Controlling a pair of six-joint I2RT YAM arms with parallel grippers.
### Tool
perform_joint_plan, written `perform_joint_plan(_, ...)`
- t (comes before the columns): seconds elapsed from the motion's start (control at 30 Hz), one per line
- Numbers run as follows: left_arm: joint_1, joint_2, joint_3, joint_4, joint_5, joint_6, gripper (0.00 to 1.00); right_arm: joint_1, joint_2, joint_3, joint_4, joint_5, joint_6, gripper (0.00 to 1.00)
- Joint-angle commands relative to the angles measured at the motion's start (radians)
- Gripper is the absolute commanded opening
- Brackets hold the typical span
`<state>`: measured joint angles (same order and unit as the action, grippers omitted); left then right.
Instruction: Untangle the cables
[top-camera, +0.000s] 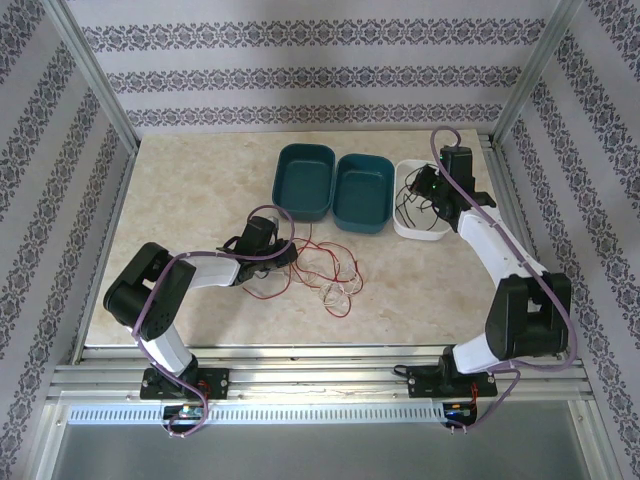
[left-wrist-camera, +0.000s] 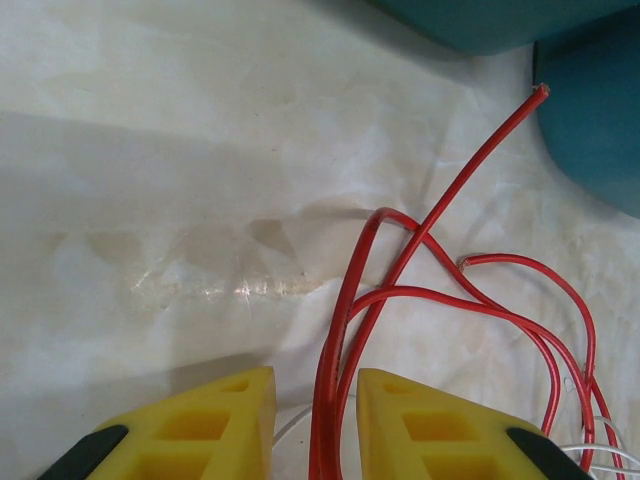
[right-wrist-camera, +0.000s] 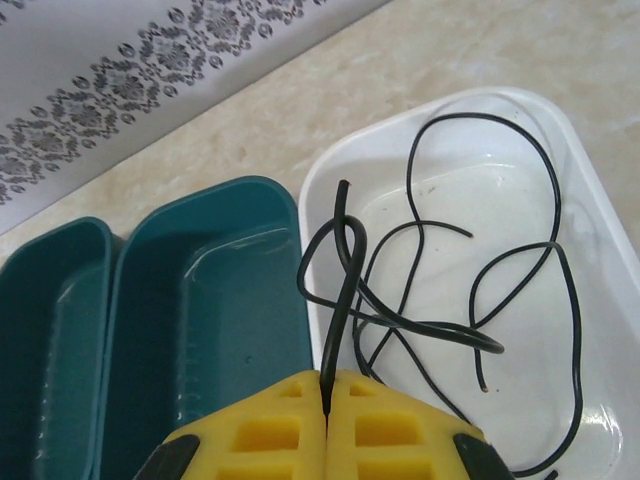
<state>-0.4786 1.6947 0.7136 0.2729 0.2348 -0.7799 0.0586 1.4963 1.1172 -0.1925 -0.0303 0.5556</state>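
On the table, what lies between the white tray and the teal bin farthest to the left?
The second teal bin, flanked by the left teal bin and the white tray, as the top view shows.

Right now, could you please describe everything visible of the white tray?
The white tray is a glossy, plastic-looking oblong with rounded corners and a raised rim, sitting flat on the table, far right, beside a teal tray. Loose loops of black wire lie inside; the right gripper, over it, pinches one strand.
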Motion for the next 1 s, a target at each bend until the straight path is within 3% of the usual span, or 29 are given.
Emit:
perform_joint_plan(0.0, -0.008, -0.023, -0.006, -0.023, -0.006, 0.004, 0.27, -0.029, 0.063, 0.025, 0.023, -0.056, 0.006, 0.0)
perform_joint_plan(0.53, -0.009, -0.053, -0.032, -0.02, -0.025, 0.006, 0.27, -0.068, 0.3, 0.142, -0.088, 0.005, -0.052, 0.0)
perform_joint_plan(0.97, -0.008, -0.06, -0.037, -0.015, -0.027, 0.004, 0.28, -0.068, 0.381, 0.18, -0.149, 0.036, -0.087, 0.0)
